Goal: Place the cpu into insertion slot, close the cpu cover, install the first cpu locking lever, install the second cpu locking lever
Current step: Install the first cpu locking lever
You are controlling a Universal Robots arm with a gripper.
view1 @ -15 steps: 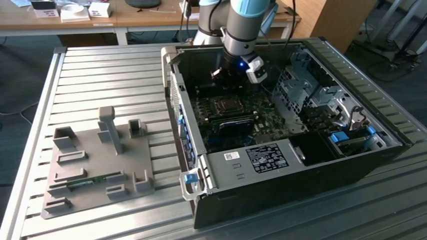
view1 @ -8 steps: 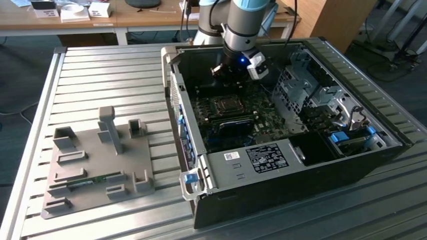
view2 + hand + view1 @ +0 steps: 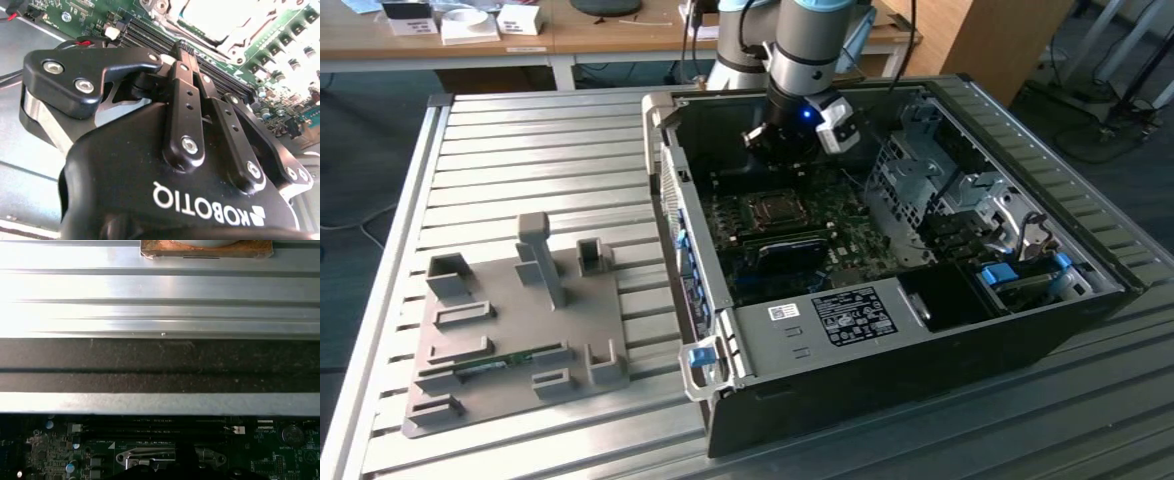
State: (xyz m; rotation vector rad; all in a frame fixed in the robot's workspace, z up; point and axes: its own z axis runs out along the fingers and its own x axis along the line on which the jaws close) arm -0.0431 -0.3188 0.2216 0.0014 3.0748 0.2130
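Observation:
An open computer case (image 3: 881, 380) lies on a slatted metal table (image 3: 534, 160). Inside, the green motherboard (image 3: 787, 250) carries the cpu socket (image 3: 774, 208), a square silvery frame with a darker centre. I cannot tell whether the cpu lies in it or how the cpu cover stands. My gripper (image 3: 785, 160) hangs just above the board, behind the socket and close to the case's rear wall. In the second wrist view the gripper (image 3: 167, 55) points at the memory slots (image 3: 150, 37), with the bright silvery socket metal (image 3: 215, 20) just past it. The first wrist view catches a metal socket part (image 3: 145, 456).
A grey fixture plate (image 3: 520, 330) with upright holders and a memory stick (image 3: 494, 365) sits at the exterior view's left. A grey box with a white label (image 3: 854, 315) fills the case front. Drive cages (image 3: 947, 190) stand at the exterior view's right. A wooden desk (image 3: 587, 35) stands behind.

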